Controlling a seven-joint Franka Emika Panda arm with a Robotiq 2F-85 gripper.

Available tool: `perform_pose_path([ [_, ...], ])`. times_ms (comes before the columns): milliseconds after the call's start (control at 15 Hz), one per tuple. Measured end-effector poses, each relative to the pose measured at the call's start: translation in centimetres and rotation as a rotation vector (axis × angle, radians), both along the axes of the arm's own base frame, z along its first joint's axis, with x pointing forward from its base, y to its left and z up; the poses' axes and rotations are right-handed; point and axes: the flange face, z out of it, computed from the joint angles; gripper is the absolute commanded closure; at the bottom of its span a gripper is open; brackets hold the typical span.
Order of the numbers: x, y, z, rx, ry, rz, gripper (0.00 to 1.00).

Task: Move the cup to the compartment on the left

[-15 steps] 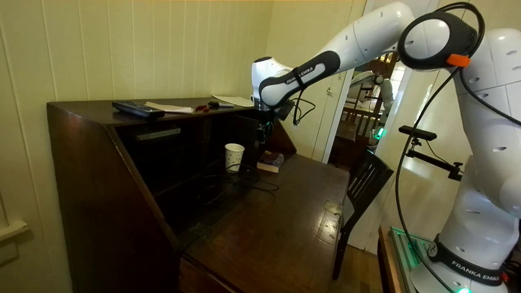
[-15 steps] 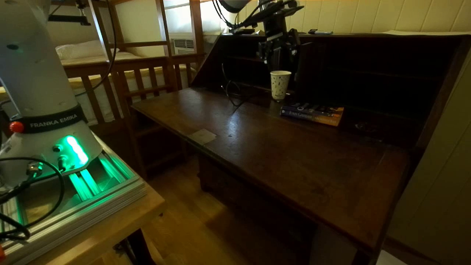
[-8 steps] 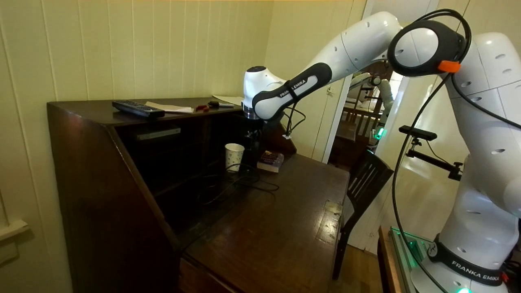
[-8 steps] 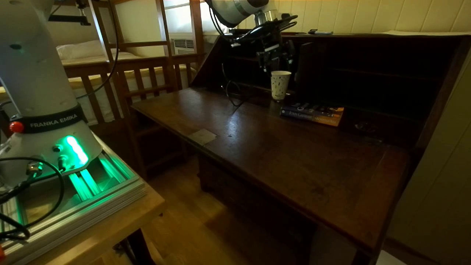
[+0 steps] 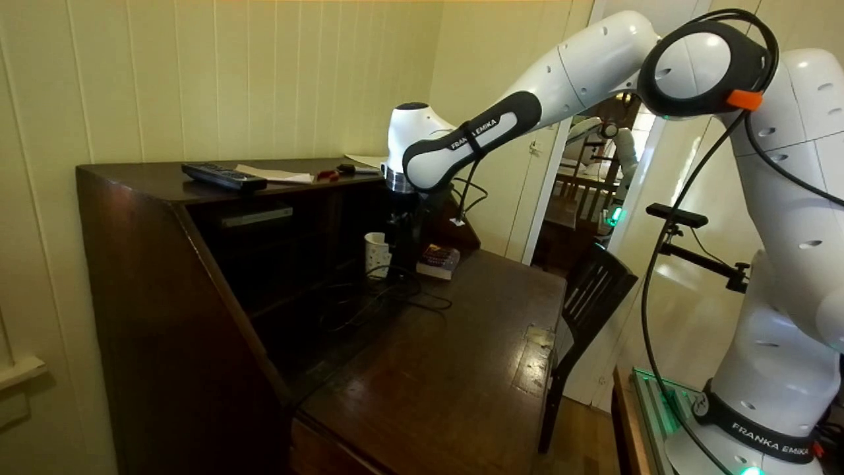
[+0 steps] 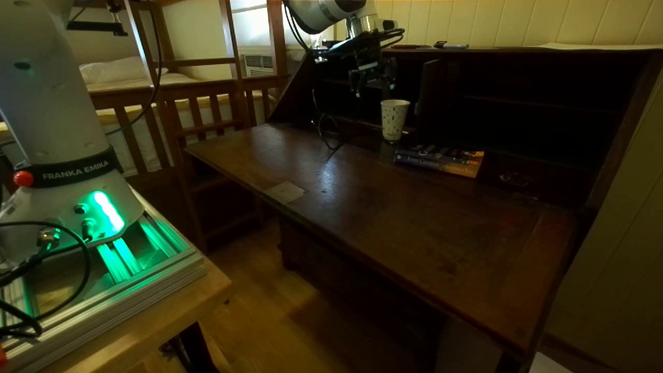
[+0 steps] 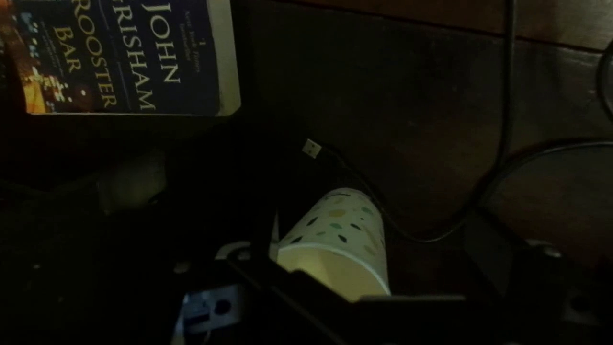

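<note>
the fingers [image 6: 355, 83] stand apart near the white, patterned cup [image 6: 394, 122], which is upright on the worktop [image 6: 414, 217] — a paperback [image 7: 143, 57] and black cable [image 7: 507, 100] lie close by.

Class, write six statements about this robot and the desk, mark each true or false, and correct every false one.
1. The cup stands upright on the desk. True.
2. The cup is plain white all over. False: it bears small dark and coloured marks.
3. The book lies flat, front cover up. True.
4. The gripper is open. True.
5. The cup sits on the book. False: it stands beside the book, not touching it.
6. The gripper holds the book. False: the book lies apart from it.
</note>
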Motion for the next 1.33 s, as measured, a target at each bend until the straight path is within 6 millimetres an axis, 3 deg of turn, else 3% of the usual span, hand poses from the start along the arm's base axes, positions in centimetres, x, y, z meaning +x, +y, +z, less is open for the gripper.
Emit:
perform_pose_path([
  [467, 0.4, 0.3, 0.7, -0.019, -0.016, 0.034, 0.0],
  [867, 1.0, -0.1, 0.9, 0.058, -0.13, 0.068, 0.0],
  [933, 0.9, -0.2, 0.6, 0.071, -0.13, 0.063, 0.03],
  [1000, 0.8, -0.3, 0.3, 0.079, -0.129, 0.058, 0.23],
  [1133, 0.7, -0.7, -0.3, 0.082, -0.129, 0.057, 0.29],
  [1333, 0.8, -1.5, -1.8, 0.078, -0.12, 0.081, 0.51],
])
